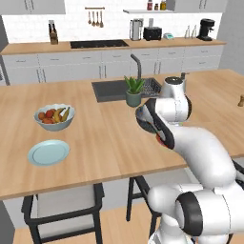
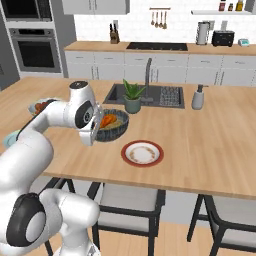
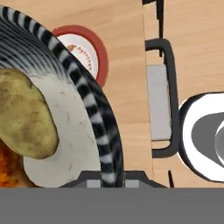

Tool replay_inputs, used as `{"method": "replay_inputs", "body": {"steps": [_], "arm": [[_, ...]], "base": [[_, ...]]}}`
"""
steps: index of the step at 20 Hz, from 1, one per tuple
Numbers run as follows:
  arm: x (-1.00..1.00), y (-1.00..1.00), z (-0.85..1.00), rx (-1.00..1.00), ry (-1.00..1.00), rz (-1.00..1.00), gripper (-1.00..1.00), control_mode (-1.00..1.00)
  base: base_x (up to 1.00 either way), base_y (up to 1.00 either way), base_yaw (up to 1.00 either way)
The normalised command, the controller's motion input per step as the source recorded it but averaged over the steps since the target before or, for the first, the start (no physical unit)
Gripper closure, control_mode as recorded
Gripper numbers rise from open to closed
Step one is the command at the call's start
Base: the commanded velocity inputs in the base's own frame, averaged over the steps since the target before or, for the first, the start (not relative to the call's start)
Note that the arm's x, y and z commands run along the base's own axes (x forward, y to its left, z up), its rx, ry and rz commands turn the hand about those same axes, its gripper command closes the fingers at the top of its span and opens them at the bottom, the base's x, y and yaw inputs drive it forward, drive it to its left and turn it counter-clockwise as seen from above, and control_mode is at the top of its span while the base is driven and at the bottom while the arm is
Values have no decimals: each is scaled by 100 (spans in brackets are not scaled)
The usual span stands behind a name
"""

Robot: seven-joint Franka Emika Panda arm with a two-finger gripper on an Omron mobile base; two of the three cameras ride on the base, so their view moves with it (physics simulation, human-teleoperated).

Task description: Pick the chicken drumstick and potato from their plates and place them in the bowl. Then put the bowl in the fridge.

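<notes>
Wooden tabletop (image 2: 210,150) runs across the kitchen, with a sink (image 2: 150,95) and a small potted plant (image 2: 132,97) behind. Near the front edge, the gripper (image 3: 111,177) is clamped on the rim of the bowl (image 2: 117,130). Inside the bowl lie the potato (image 3: 24,116) and the drumstick (image 2: 107,120). Just beside the bowl sits the red-rimmed plate (image 2: 142,153); the blue plate (image 1: 48,152) rests well apart, near a fruit bowl (image 1: 54,116).

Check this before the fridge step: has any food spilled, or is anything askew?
Nothing stands out. The potato and drumstick lie inside the bowl, with the gripper shut on its rim. Both plates, blue and red-rimmed, sit flat on the counter.
</notes>
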Motion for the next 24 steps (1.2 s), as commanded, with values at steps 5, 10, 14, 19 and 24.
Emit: {"method": "replay_inputs", "body": {"steps": [5, 10, 14, 19, 24], "arm": [[-81, 3, 18, 11, -10, -32, 100, -100], [-77, 0, 30, 20, -1, -4, 100, -100], [-81, 21, 32, 2, -3, 1, 100, -100], [-39, 53, 7, -24, -6, 13, 100, -100], [-10, 5, 12, -23, 2, 22, 100, -100]], "base": [[0, 0, 0], [0, 0, 0], [0, 0, 0], [0, 0, 0], [0, 0, 0]]}}
